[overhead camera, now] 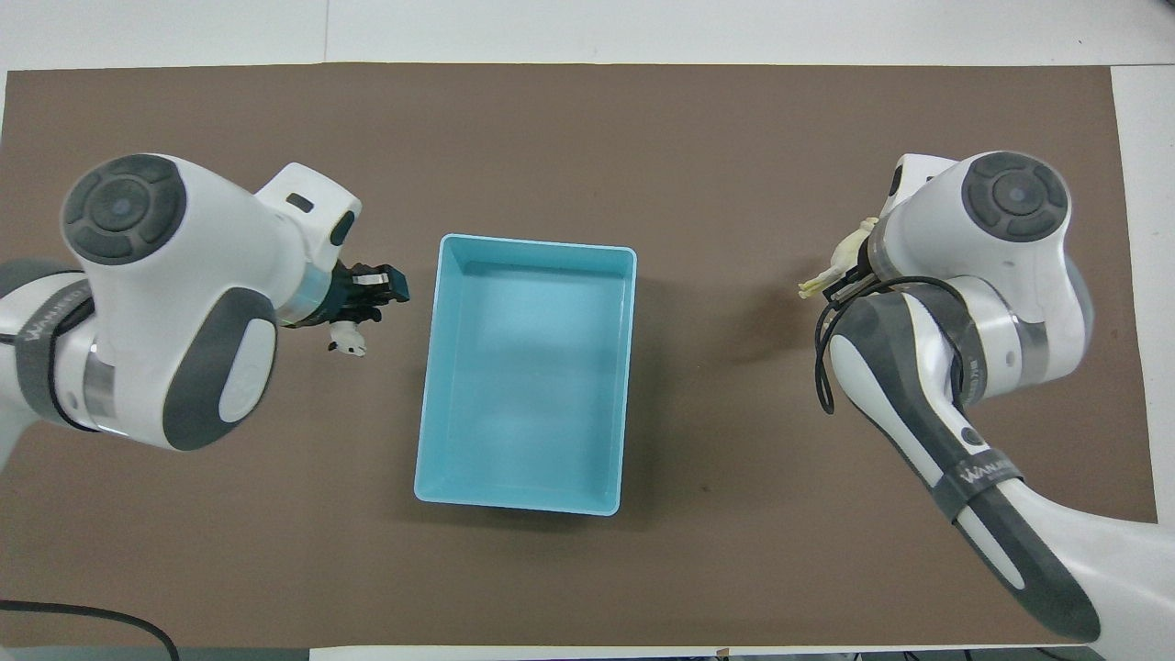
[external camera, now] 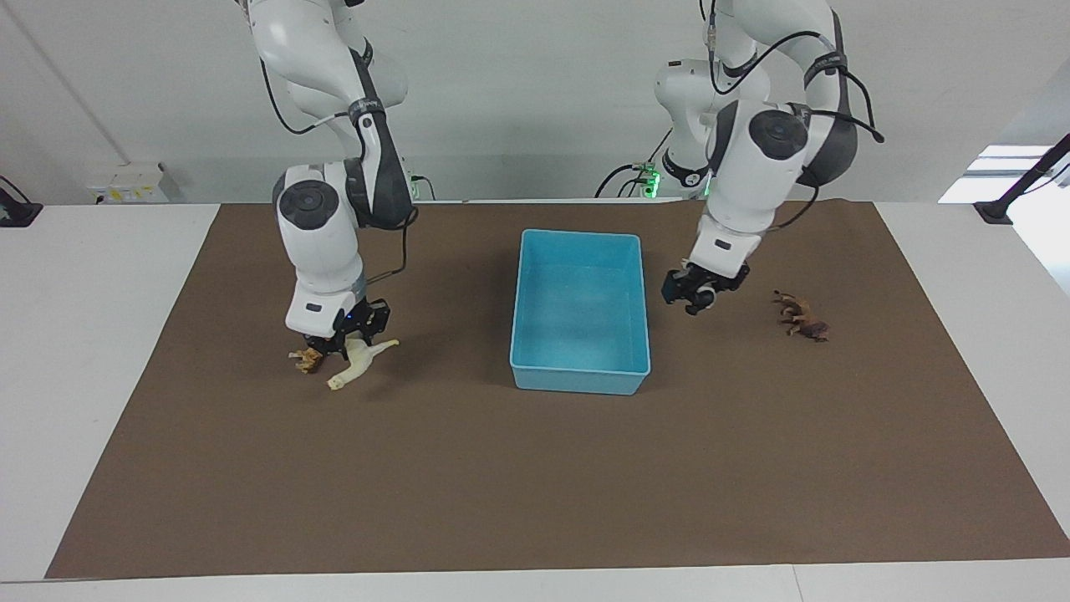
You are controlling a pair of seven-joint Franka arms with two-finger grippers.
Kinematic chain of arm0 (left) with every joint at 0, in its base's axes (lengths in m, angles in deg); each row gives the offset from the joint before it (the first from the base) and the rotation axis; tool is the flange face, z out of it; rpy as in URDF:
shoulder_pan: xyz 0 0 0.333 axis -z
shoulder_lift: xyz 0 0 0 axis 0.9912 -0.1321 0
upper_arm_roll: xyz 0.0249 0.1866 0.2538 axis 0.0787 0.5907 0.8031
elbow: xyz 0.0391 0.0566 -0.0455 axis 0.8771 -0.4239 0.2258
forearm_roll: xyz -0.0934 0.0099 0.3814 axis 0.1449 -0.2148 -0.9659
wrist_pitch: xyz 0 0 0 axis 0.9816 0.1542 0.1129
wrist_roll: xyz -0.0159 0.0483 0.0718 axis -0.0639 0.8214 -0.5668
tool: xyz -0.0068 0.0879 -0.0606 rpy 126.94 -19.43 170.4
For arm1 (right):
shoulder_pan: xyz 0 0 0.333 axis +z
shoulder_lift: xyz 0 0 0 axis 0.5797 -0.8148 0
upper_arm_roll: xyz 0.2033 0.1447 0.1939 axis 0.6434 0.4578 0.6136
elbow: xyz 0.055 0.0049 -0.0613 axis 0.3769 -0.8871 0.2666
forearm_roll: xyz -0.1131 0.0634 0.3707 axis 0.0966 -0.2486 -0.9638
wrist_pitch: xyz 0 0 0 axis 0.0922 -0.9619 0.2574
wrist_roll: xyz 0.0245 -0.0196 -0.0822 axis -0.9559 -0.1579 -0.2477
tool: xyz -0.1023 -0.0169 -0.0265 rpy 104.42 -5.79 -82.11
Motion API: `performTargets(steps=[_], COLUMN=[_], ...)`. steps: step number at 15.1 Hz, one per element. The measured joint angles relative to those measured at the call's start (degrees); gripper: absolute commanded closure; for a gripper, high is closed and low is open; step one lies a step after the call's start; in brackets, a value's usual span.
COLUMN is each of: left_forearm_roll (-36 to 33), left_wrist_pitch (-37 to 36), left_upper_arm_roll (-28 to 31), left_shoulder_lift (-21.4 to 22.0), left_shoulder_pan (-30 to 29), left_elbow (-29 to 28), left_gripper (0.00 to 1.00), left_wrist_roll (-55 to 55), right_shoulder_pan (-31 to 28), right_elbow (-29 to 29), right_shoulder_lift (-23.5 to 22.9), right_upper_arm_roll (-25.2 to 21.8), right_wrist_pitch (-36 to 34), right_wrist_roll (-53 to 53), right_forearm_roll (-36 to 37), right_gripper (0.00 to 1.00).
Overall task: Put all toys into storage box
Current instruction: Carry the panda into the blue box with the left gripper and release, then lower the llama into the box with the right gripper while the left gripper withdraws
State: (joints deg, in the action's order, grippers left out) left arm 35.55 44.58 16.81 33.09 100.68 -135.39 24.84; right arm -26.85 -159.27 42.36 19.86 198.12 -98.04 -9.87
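Now at horse [external camera: 361, 364] w/ right gripper [external camera: 338, 344], fingers astride its body, tiger [external camera: 308, 359] beside. Left gripper [external camera: 695, 294] near box [external camera: 579, 380], holding panda [overhead camera: 348, 341]. Light, stiff, slippery plastic; pinch mid-body.

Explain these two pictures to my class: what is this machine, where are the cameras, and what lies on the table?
These are two robot arms, each ending in a two-finger gripper. One picture faces the robots from across the table; the other looks down from above them. On the brown mat stands an empty light blue storage box. The left gripper, over the mat beside the box, seems to hold a small panda. The right gripper is down at a cream horse-like toy, an orange tiger beside it. A brown toy lies toward the left arm's end.
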Motion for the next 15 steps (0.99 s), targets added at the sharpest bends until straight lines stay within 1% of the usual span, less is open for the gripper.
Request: performTargets(steps=[1,2,3,4,6,7,9,12,13,15], left_forearm_roll=[0.0,-0.02,-0.02,-0.02,-0.02,-0.03,-0.03,-0.21,-1.11,-4.64], left_wrist_pitch=[0.27,0.89,2.12,4.1,8.35,8.86,8.82,7.84,6.78,4.54], left_upper_arm_roll=[-0.2,-0.37,-0.5,-0.52,-0.52,-0.5,-0.13,0.99,1.27,1.55], left_shoulder_lift=[-0.01,-0.04,-0.08,-0.12,-0.2,-0.21,-0.19,0.14,0.45,1.43], left_shoulder_pan=[3.29,6.41,9.19,11.32,14.1,14.55,14.53,14.11,13.12,8.27], left_elbow=[0.23,0.04,-0.58,-1.66,-4.46,-5.23,-5.52,-5.46,-5.36,-4.95], left_gripper=[0.78,0.72,0.41,0.0,0.0,0.0,0.0,0.0,0.0,0.0], left_wrist_roll=[-4.41,-8.28,-11.63,-14.51,-19.65,-20.94,-21.66,-21.8,-21.81,-21.16], right_shoulder_pan=[-0.01,-0.02,-0.01,0.0,0.05,0.09,0.35,1.22,2.08,6.26], right_elbow=[2.07,4.08,6.0,7.72,10.9,12.12,13.79,14.33,14.38,14.65], right_shoulder_lift=[1.49,2.9,4.24,5.23,6.46,6.77,6.9,6.86,6.8,6.47], right_upper_arm_roll=[-0.07,-0.11,-0.12,-0.12,-0.04,0.05,0.31,1.68,2.5,3.46], right_wrist_pitch=[-3.93,-7.48,-10.78,-13.63,-18.02,-19.44,-21.05,-21.43,-21.39,-20.75], right_wrist_roll=[0.0,0.01,0.14,0.64,2.36,3.18,5.37,12.16,15.85,23.97], right_forearm_roll=[0.0,0.0,0.0,0.0,-0.01,-0.01,-0.02,-0.51,-1.31,-2.03], right_gripper=[1.0,1.0,1.0,1.0,1.0,1.0,1.0,1.0,1.0,1.0])
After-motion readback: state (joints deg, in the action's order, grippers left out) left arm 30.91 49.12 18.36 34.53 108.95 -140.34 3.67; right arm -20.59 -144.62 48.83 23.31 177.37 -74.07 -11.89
